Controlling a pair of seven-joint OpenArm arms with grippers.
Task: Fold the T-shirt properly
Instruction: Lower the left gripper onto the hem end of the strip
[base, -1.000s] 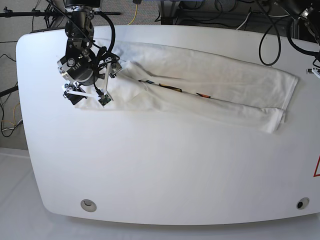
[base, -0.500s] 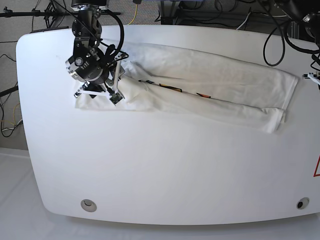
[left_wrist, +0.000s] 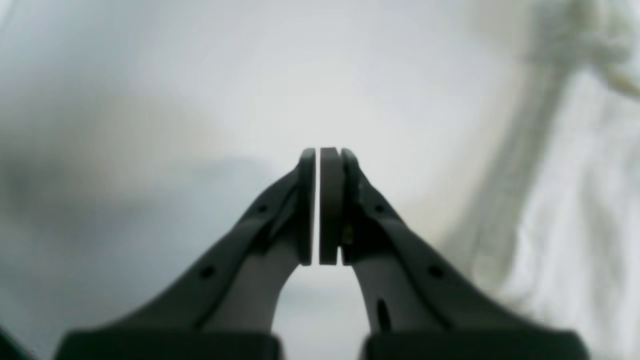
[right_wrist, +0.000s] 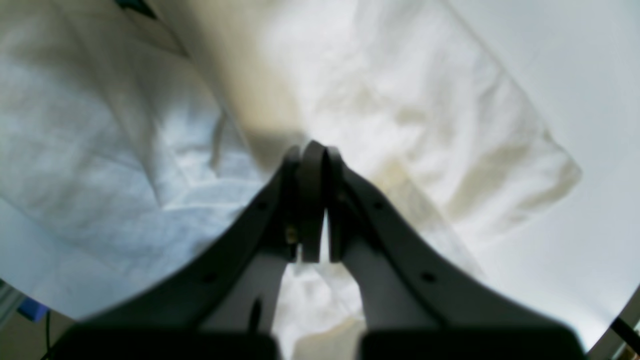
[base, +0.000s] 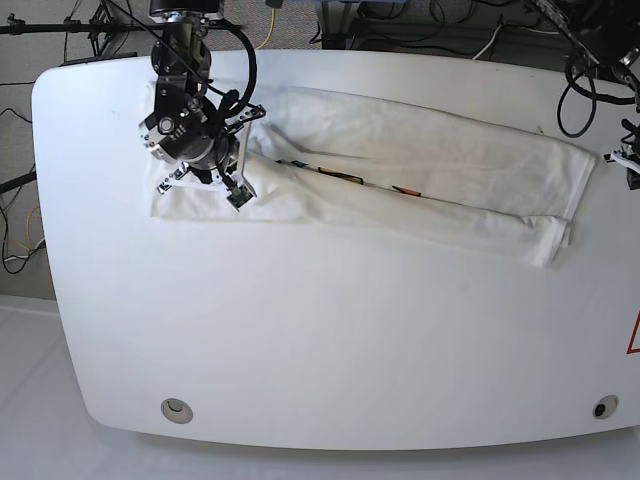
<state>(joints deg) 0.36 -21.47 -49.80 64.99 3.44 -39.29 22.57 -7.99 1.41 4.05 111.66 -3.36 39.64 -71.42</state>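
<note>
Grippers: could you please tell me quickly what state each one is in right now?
Left gripper: closed, holding nothing.
Right gripper: closed over the T-shirt, holding nothing.

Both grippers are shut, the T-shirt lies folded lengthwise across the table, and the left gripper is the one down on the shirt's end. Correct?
Not quite: the right gripper is the one in the air above the T-shirt, at the end on the base view's left. The right wrist view shows cloth under its shut jaws. The left gripper, also shut, hangs beside the shirt. The table part holds.

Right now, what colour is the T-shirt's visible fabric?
White; T-shirt shows best in the base view.
</note>
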